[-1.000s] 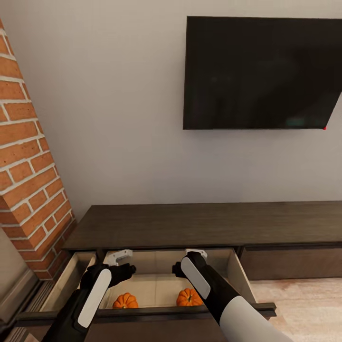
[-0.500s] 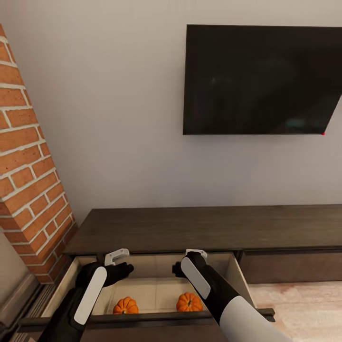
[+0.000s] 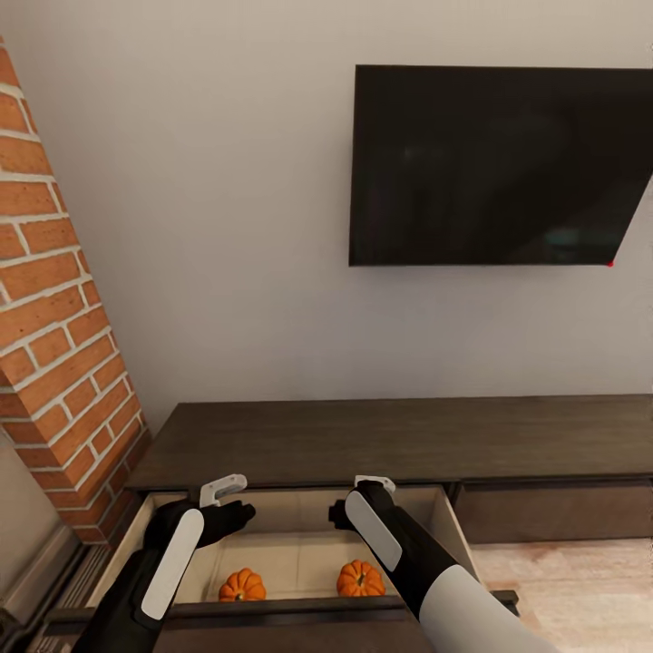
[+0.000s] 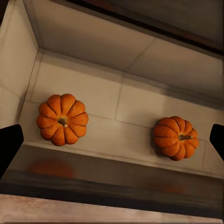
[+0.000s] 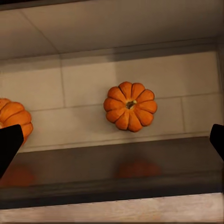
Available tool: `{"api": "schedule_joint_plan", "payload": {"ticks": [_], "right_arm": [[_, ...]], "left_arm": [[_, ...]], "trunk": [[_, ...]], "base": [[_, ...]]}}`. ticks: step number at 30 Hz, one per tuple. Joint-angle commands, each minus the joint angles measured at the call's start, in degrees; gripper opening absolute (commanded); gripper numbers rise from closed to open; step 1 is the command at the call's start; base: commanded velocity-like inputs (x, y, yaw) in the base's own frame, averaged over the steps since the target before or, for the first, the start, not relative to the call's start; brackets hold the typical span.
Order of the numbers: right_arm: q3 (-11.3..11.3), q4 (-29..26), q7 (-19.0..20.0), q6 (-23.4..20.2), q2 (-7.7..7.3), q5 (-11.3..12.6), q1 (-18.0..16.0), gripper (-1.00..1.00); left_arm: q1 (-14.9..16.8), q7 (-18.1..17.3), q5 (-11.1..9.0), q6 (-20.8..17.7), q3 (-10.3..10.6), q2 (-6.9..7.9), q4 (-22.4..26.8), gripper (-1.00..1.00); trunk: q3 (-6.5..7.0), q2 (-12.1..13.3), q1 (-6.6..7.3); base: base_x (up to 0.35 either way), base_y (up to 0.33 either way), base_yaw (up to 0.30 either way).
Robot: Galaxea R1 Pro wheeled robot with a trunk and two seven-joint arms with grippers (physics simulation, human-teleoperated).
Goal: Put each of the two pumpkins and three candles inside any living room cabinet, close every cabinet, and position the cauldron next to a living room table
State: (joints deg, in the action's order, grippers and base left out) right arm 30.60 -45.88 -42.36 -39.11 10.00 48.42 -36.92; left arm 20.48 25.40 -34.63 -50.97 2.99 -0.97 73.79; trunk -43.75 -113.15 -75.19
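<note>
Your view has tipped upward over the last second, the black wall-mounted television (image 3: 499, 165) sliding lower in frame. Both squat ribbed orange pumpkins (image 3: 242, 585) (image 3: 361, 578) sit well apart in the open beige drawer of the long dark brown wood cabinet (image 3: 363, 440). Left gripper (image 3: 222, 490) and right gripper (image 3: 374, 483) hover above, fingers spread, empty. Candles next, I'd judge.

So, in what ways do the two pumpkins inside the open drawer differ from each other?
The left pumpkin lies near the drawer's left side wall, while the right pumpkin lies nearer the middle of the drawer floor. In the left wrist view, the left pumpkin shows its stem centred, facing the camera, while the right pumpkin's stem points off to one side. Both are small, ribbed and orange, look alike in size, and rest apart on the pale drawer floor, near its front.
</note>
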Motion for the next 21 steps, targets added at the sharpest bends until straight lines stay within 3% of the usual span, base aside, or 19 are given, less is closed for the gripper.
{"api": "schedule_joint_plan", "payload": {"ticks": [1, 11, 21], "right_arm": [[0.0, 0.0, 0.0, 0.0, 0.0, 0.0, 0.0, 1.0], [0.1, 0.0, 0.0, 0.0, 0.0, 0.0, 0.0, 1.0], [0.1, 0.0, 0.0, 0.0, 0.0, 0.0, 0.0, 1.0]], "left_arm": [[0.0, 0.0, 0.0, 0.0, 0.0, 0.0, 0.0, 1.0], [0.0, 0.0, 0.0, 0.0, 0.0, -0.06, 0.1, 1.0], [0.0, 0.0, 0.0, 0.0, 0.0, -0.08, 0.1, 1.0]], "trunk": [[0.18, 0.4, 0.23], [1.98, 4.4, 2.42], [3.77, 8.4, 4.62]], "base": [[-0.064, 0.0, 0.0], [-0.229, 0.0, 0.0], [-0.099, 0.0, 0.0]]}}
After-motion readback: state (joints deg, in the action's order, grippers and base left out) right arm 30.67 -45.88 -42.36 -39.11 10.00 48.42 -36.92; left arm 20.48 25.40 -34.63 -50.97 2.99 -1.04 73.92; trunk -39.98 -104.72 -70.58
